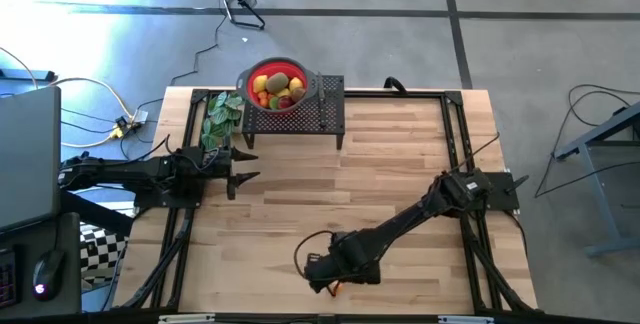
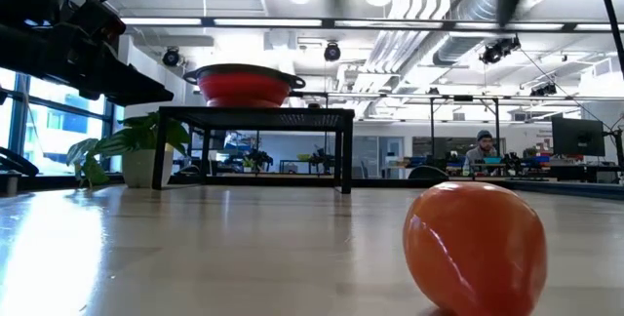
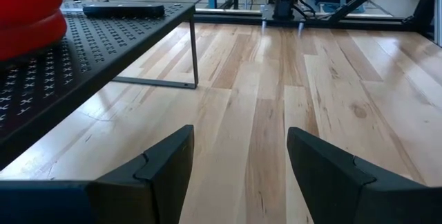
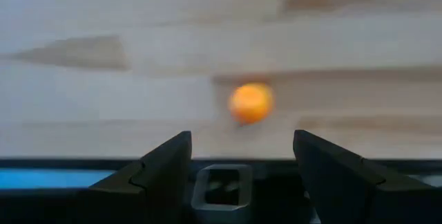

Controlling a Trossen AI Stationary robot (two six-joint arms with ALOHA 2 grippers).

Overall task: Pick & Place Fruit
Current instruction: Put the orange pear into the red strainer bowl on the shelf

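Note:
One orange fruit (image 4: 251, 103) lies on the wooden table (image 1: 400, 174) near its front edge, large in the low view (image 2: 475, 248). My right gripper (image 4: 242, 148) hangs above it, pointing down, open, and the fruit (image 1: 334, 287) shows on the table between and beyond its fingers, untouched. Several more fruits (image 1: 277, 90) fill a red bowl (image 1: 250, 76) that stands on a black perforated stand (image 1: 330, 114) at the table's far middle. My left gripper (image 1: 245, 169) waits open at the left, level, with nothing between its fingers (image 3: 166, 165).
A green leafy bunch (image 1: 222, 116) sits left of the stand. A slim dark knife (image 3: 124, 7) lies on the stand's top beside the bowl (image 3: 27, 10). The black frame of the table's front edge (image 4: 221, 182) runs close under my right gripper. Bare wood lies across the table's middle.

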